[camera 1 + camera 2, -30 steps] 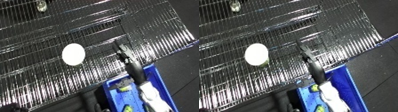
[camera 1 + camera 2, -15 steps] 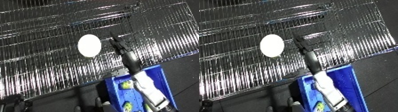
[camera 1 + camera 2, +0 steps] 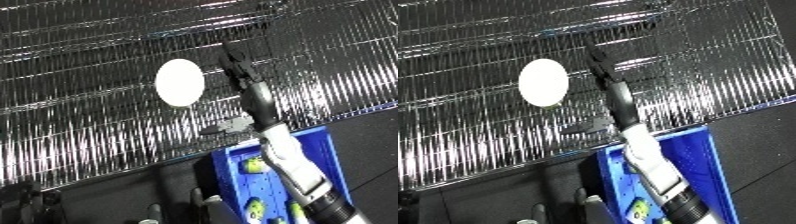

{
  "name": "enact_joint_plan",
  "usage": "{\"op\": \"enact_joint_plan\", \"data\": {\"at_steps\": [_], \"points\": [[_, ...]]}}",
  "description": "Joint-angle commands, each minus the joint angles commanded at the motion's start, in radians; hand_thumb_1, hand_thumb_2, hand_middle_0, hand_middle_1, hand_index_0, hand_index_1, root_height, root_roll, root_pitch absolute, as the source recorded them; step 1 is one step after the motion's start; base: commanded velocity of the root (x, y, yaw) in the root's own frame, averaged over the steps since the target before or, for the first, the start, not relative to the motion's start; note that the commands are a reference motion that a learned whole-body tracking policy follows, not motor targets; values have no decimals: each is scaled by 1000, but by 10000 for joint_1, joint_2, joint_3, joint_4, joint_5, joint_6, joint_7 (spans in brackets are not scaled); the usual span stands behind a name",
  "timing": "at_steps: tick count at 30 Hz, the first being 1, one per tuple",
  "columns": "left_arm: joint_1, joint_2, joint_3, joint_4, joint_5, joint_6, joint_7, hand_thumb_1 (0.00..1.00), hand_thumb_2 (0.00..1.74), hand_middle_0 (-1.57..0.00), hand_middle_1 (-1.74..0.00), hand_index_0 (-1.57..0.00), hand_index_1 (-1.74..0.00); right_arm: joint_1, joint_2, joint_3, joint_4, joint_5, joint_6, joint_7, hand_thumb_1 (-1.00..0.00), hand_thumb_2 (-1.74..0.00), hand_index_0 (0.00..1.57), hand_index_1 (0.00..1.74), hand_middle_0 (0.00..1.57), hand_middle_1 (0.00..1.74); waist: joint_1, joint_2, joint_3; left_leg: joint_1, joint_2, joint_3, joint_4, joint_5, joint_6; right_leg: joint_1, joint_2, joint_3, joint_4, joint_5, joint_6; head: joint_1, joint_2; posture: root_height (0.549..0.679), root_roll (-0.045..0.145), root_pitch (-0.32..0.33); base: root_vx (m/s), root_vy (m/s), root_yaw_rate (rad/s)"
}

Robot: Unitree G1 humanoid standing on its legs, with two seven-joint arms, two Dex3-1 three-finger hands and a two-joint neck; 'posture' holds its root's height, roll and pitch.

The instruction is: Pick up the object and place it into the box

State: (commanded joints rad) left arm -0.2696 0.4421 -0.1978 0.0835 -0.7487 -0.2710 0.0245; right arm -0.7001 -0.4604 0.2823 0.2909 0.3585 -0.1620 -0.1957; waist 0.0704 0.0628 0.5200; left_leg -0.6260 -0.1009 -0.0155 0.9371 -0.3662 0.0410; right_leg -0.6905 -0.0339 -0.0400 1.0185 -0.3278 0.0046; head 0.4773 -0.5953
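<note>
1 white object (image 3: pixel 179 82), 1 blue bin (image 3: pixel 700 165)

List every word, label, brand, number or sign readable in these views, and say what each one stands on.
There are none to read.
White oval object: plain, no print showing.
Blue bin: no label visible on its walls; the small yellow-green items inside are too blurred to tell any marking.
Right hand and its white forearm: no legible marking.
Wire mesh surface: bare metal, no sign.
</note>
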Motion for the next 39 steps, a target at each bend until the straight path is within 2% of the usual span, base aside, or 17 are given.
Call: {"op": "enact_joint_plan", "data": {"at_steps": [11,17,24,25,26,27,28,29,30,31,32,34,35,36,39], "points": [[-135,48,-144,-84,-149,9,101,1000,1740,-1570,-1740,-1570,-1740,-979,-111,382,871,-76,544,-62,0,0,0,0,0,0,240,121,0,-528,-64,-8,461,-188,117,-588,-17,-81,446,-128,-64,367,516,589,55,60,12,31,54],[-213,-11,-240,-197,-163,45,163,1000,1740,-1570,-1740,-1570,-1740,-1426,-130,683,1410,-156,812,8,0,0,0,0,0,0,371,161,0,-721,-116,-47,563,-200,159,-792,-4,-136,572,-169,-96,522,797,586,54,70,2,10,62],[-312,-48,-381,-276,-185,83,235,1000,1740,-1570,-1740,-1570,-1740,-1946,-93,976,1833,-9,918,105,-350,-609,549,609,549,609,493,207,0,-885,-162,-92,638,-213,175,-935,0,-184,633,-204,-122,733,964,584,53,82,-8,-3,50],[-312,-48,-381,-276,-185,83,235,1000,1740,-1570,-1740,-1570,-1740,-1946,-93,976,1833,-9,918,105,-350,-609,549,609,549,609,493,207,0,-885,-162,-92,638,-213,175,-935,0,-184,633,-204,-122,733,964,584,53,82,-2,-7,41],[-328,-67,-394,-291,-194,110,231,1000,1740,-1570,-1740,-1570,-1740,-2068,-61,1028,1896,18,939,100,-450,-783,706,783,706,783,516,215,0,-899,-175,-97,648,-219,183,-949,5,-197,640,-213,-133,756,1000,584,53,83,0,-3,22],[-330,-75,-401,-302,-201,125,226,1000,1740,-1570,-1740,-1570,-1740,-2116,-47,1050,1912,31,939,86,-500,-870,785,870,785,870,524,218,0,-905,-178,-98,651,-221,186,-956,7,-201,640,-215,-138,772,1013,584,53,84,0,-2,22],[-330,-75,-401,-302,-201,125,226,1000,1740,-1570,-1740,-1570,-1740,-2116,-47,1050,1912,31,939,86,-500,-870,785,870,785,870,524,218,0,-905,-178,-98,651,-221,186,-956,7,-201,640,-215,-138,772,1013,584,53,84,0,-2,22],[-321,-89,-426,-314,-215,142,203,1000,1740,-1570,-1740,-1570,-1740,-2186,-17,1082,1923,41,942,62,-600,-1044,942,1044,942,1044,531,224,0,-910,-181,-95,654,-227,191,-963,12,-201,641,-219,-146,783,1067,584,54,85,2,-2,18],[-321,-89,-426,-314,-215,142,203,1000,1740,-1570,-1740,-1570,-1740,-2186,-17,1082,1923,41,942,62,-600,-1044,942,1044,942,1044,531,224,0,-910,-181,-95,654,-227,191,-963,12,-201,641,-219,-146,783,1067,584,54,85,2,-2,18],[-314,-103,-455,-329,-219,161,176,1000,1740,-1570,-1740,-1570,-1740,-2235,17,1103,1910,40,964,43,-700,-1218,1099,1218,1099,1218,535,226,0,-900,-182,-86,643,-230,193,-953,13,-196,627,-219,-151,798,1082,585,54,86,0,-4,9],[-314,-103,-455,-329,-219,161,176,1000,1740,-1570,-1740,-1570,-1740,-2235,17,1103,1910,40,964,43,-700,-1218,1099,1218,1099,1218,535,226,0,-900,-182,-86,643,-230,193,-953,13,-196,627,-219,-151,798,1082,585,54,86,0,-4,9],[-324,-114,-479,-338,-222,180,163,1000,1740,-1570,-1740,-1570,-1740,-2280,41,1121,1908,36,990,22,-800,-1392,1256,1392,1256,1392,535,226,0,-872,-182,-75,609,-226,194,-924,13,-190,594,-214,-153,847,1096,585,55,86,-2,-5,-1],[-347,-126,-491,-339,-227,212,163,1000,1740,-1570,-1740,-1570,-1740,-2321,57,1140,1931,28,994,-36,-900,-1566,1413,1566,1413,1566,530,224,0,-834,-178,-64,568,-219,193,-887,18,-182,557,-206,-156,878,1136,586,55,86,-6,-9,-20],[-358,-131,-491,-334,-225,229,165,1000,1740,-1570,-1740,-1570,-1740,-2336,59,1145,1944,23,987,-76,-950,-1653,1492,1653,1492,1653,524,220,0,-814,-173,-58,548,-216,192,-869,22,-178,540,-203,-156,884,1145,587,55,86,-7,-10,-23],[-375,-140,-477,-314,-210,261,181,1000,1740,-1570,-1740,-1570,-1740,-2321,44,1120,1905,106,934,-212,-950,-1653,1492,1653,1492,1653,484,203,0,-741,-149,-43,482,-205,190,-816,33,-161,494,-188,-152,858,1133,588,55,84,-5,-14,-34]]}}
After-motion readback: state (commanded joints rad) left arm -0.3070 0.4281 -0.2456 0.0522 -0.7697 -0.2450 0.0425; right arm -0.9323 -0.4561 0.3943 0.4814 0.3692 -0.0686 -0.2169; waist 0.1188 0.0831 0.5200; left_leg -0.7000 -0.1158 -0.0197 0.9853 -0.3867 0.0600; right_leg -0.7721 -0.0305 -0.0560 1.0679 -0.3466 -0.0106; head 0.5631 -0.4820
